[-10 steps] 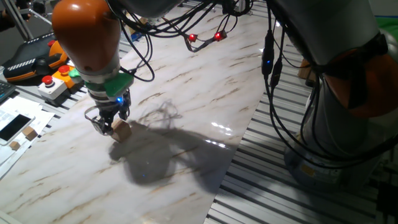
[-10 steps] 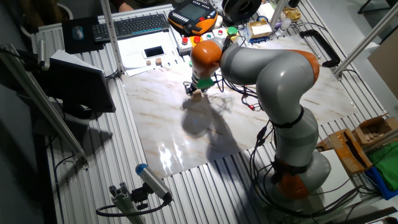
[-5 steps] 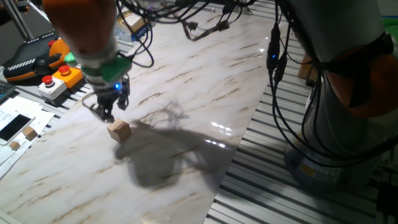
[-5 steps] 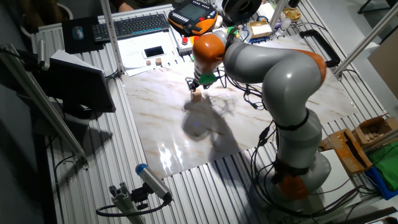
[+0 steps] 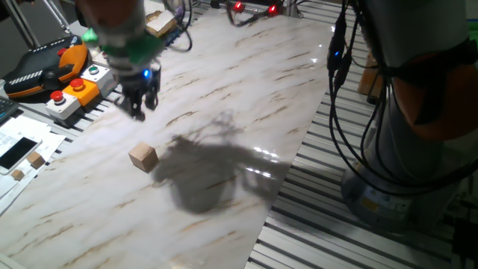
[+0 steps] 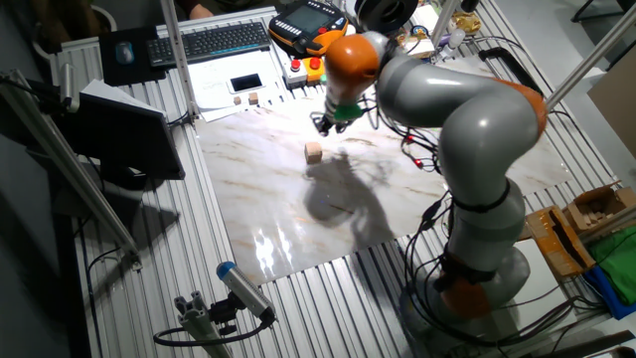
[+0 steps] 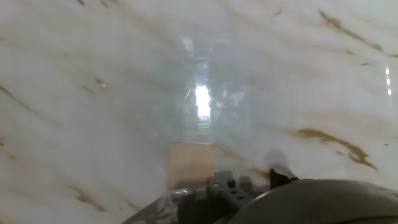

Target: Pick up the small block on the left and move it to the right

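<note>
Since a second ago the arm has lifted off and swung away from the block, which was between its fingers then and now lies free on the bench. Judging by that, the move looks done, with only retreat left. The claw hangs above and beyond the block, empty; it is partly open, though whether it is closing I cannot tell.

light-tan small block — white tabletop, brown-veined marble.
</note>
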Available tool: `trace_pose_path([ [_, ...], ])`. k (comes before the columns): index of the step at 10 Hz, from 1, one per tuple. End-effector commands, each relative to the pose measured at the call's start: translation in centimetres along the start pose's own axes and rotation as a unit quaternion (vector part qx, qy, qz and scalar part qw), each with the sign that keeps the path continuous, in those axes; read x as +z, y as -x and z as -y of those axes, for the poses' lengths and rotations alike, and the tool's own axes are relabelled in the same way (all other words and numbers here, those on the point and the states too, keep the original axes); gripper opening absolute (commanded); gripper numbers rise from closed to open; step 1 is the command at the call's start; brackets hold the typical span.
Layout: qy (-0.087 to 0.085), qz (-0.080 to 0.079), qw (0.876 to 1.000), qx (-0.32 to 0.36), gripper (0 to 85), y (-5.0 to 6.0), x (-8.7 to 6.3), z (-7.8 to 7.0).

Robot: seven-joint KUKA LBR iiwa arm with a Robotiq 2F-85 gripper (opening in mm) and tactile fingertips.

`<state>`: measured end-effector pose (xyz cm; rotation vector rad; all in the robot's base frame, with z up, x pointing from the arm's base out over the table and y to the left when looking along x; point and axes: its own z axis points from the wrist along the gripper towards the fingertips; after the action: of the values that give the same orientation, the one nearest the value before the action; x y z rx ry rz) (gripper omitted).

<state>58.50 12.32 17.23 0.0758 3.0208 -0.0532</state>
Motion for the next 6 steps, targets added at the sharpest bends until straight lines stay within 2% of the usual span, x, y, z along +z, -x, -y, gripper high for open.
trace_pose_path([
  [1,0.002,0.0,1.0,0.0,32.7,0.1,-1.1,1.5],
  [3,0.002,-0.002,1.0,-0.003,19.7,0.2,-2.2,3.3],
  [4,0.001,-0.005,1.0,-0.005,8.3,0.2,-2.4,3.8],
  [5,0.004,-0.009,1.0,-0.004,1.0,0.1,-2.6,4.0],
  [6,0.011,-0.01,1.0,0.001,0.7,-0.1,-2.9,4.0],
])
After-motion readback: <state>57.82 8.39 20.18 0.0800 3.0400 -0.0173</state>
